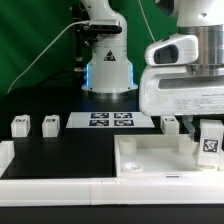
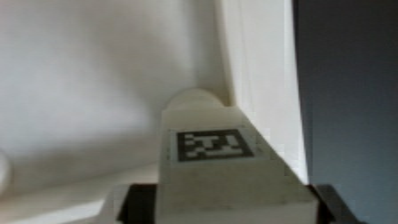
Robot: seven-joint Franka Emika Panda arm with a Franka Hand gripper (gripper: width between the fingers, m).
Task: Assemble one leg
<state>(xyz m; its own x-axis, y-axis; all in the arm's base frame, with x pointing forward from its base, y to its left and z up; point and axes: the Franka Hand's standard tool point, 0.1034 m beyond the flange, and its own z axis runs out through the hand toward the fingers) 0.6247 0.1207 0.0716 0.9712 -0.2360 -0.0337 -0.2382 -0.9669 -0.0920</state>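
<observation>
My gripper [image 1: 207, 132] is shut on a leg [image 1: 210, 147], a small white block with a black-and-white tag facing the camera. It hangs over the far right part of the large white tray-like part [image 1: 150, 165], at about rim height. In the wrist view the leg [image 2: 214, 140] fills the middle between the dark fingers [image 2: 137, 205], with its rounded end close to the tray's raised rim [image 2: 260, 70]; I cannot tell if it touches. Two more legs [image 1: 19, 125] [image 1: 50, 124] stand at the exterior view's left, and one [image 1: 170, 124] stands behind the tray.
The marker board [image 1: 110, 121] lies on the black table in front of the robot base [image 1: 108, 70]. A white fence [image 1: 20, 175] runs along the front and left edges. Black table [image 2: 352, 100] shows beyond the tray rim.
</observation>
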